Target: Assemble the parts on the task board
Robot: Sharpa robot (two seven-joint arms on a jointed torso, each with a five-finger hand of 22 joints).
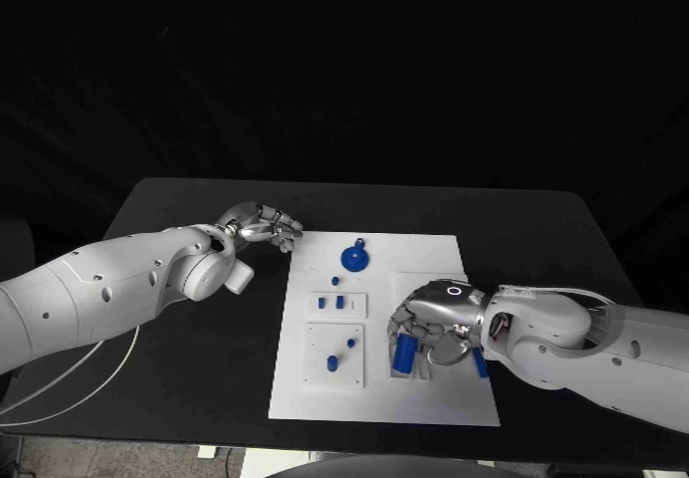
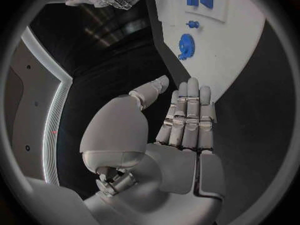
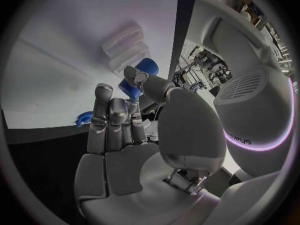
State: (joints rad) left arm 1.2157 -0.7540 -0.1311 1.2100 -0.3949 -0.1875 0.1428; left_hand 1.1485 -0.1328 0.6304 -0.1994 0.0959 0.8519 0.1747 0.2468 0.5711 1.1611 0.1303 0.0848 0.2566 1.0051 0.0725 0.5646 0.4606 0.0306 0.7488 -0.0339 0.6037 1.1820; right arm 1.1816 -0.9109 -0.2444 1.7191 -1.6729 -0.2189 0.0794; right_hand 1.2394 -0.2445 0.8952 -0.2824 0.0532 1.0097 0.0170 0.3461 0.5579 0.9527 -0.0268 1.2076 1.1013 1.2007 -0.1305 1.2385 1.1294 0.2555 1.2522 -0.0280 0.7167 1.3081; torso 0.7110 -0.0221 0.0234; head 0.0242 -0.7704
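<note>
My right hand [image 1: 431, 324] is closest to the head camera, lying over the task board's [image 1: 431, 249] near right part, its fingers [image 3: 109, 115] closed around a blue peg [image 1: 406, 353]. A second blue piece [image 1: 480, 364] pokes out just beside that hand, at the board's right edge; I cannot tell whether it is held. My left hand [image 1: 263, 227] hovers above the black worktop [image 1: 187, 199] just off the board's far left corner, fingers curled in, holding nothing. A blue gear [image 1: 354, 259] lies on the board's far middle, with small blue parts [image 1: 335, 301] on raised plates nearer me.

I judge the peg must go into a seat on the board: I should keep it upright, line it up first, then lower slowly.

The left wrist camera shows the gear's teeth [image 2: 186, 46]. The right wrist camera shows the peg [image 3: 142, 70] pinched at my fingertips.
</note>
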